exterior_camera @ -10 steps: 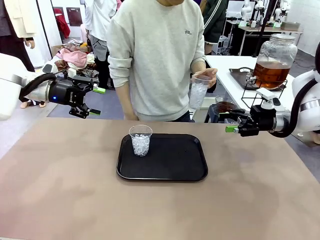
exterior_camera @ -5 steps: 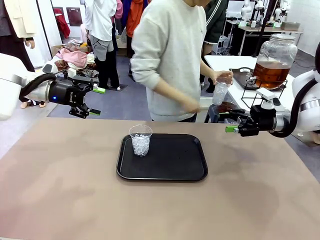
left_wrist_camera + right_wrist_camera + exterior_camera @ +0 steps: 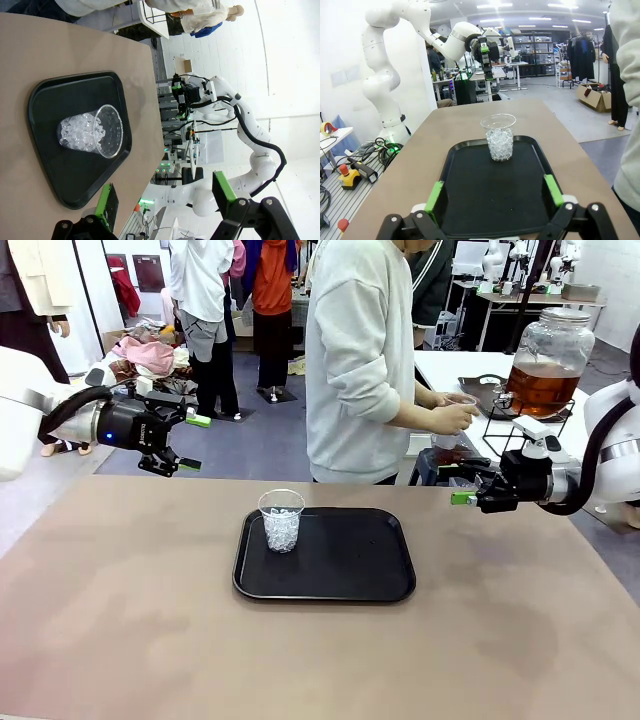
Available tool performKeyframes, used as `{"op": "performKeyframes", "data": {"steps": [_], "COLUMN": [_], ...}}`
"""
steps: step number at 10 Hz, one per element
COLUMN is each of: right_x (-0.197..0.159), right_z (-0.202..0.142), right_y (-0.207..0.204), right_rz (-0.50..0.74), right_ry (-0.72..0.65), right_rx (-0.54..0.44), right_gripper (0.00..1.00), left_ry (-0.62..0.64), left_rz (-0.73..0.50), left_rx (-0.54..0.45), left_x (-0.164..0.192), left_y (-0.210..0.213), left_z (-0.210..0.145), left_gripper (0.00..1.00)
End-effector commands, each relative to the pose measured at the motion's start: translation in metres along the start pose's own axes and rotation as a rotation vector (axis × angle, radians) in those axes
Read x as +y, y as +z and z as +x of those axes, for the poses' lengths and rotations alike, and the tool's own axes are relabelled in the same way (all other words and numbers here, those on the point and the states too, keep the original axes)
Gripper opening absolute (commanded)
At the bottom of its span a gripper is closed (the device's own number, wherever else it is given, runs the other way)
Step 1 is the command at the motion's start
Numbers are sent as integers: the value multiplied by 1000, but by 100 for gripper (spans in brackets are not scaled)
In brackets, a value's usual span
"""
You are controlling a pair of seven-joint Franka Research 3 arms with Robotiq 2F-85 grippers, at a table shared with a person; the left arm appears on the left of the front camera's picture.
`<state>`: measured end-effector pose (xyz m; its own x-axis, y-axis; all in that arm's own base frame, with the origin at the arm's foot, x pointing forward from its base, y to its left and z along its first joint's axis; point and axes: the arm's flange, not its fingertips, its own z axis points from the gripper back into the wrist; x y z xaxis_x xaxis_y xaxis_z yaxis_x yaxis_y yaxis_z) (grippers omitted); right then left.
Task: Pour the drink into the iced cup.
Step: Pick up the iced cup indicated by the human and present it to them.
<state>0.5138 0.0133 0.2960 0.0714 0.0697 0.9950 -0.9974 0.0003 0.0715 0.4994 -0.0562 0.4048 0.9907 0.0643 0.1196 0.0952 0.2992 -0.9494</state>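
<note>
A clear plastic cup of ice (image 3: 281,521) stands upright on the left part of a black tray (image 3: 350,560). The drink (image 3: 540,386) is amber liquid in a big glass jar on a wire stand at the back right. The person, turned sideways, holds a second clear cup (image 3: 459,408) close to the jar's tap. My left gripper (image 3: 193,443) hangs open and empty above the table's far left edge. My right gripper (image 3: 458,485) is open and empty at the far right, pointing at the tray. The iced cup (image 3: 92,132) (image 3: 499,137) lies well ahead of both grippers (image 3: 165,195) (image 3: 493,192).
The jar stands on a white side table (image 3: 450,365) behind the table's far right corner, beside my right arm. Clothed mannequins stand farther back. Bare brown tabletop (image 3: 150,640) surrounds the tray.
The person has turned away from the table toward the jar and carried the second cup of ice over to its tap. Both arms and the cup on the tray stayed still.
</note>
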Motion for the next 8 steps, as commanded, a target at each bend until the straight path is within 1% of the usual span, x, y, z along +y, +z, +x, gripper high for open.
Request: {"op": "performKeyframes", "data": {"steps": [1,8], "right_x": [-2,-2], "right_z": [3,3], "right_y": [0,0], "right_rz": [2,2], "right_ry": [1,1], "right_rx": [2,2], "right_gripper": [100,100], "left_ry": [-3,-3], "left_rz": [2,2], "left_rx": [-3,-3], "left_x": [-1,-1], "left_y": [0,0], "left_z": [0,0], "left_gripper": [100,100]}}
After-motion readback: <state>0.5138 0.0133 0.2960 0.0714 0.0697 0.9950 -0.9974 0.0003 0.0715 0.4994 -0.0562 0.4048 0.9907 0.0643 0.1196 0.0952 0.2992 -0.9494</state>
